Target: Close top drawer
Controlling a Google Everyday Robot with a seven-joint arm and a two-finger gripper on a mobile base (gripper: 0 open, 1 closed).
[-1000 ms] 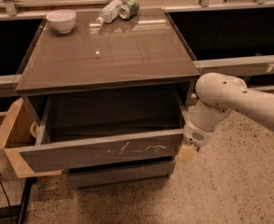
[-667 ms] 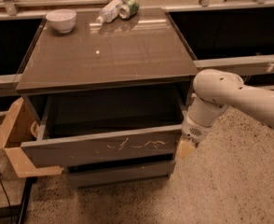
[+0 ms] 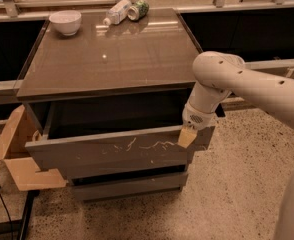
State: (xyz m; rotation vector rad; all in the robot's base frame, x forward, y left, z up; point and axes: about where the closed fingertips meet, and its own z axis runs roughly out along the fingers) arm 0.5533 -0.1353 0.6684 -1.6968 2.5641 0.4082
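Observation:
The top drawer (image 3: 107,151) is a wide grey-brown drawer with pale scratch marks across its front. It stands pulled out from the cabinet (image 3: 112,59), its inside dark. My gripper (image 3: 188,137) is at the drawer's right end, with a pale fingertip (image 3: 187,138) resting against the upper right of the front panel. The white arm reaches in from the right.
A plain lower drawer front (image 3: 129,186) sits below. A white bowl (image 3: 66,21), a plastic bottle (image 3: 116,12) and a green can (image 3: 138,9) lie at the back of the cabinet top. Cardboard pieces (image 3: 24,171) lie at the left. Speckled floor (image 3: 227,199) spreads to the right.
The drawer front has slid back toward the cabinet, so less of it sticks out. My gripper has moved with it, staying on its right end.

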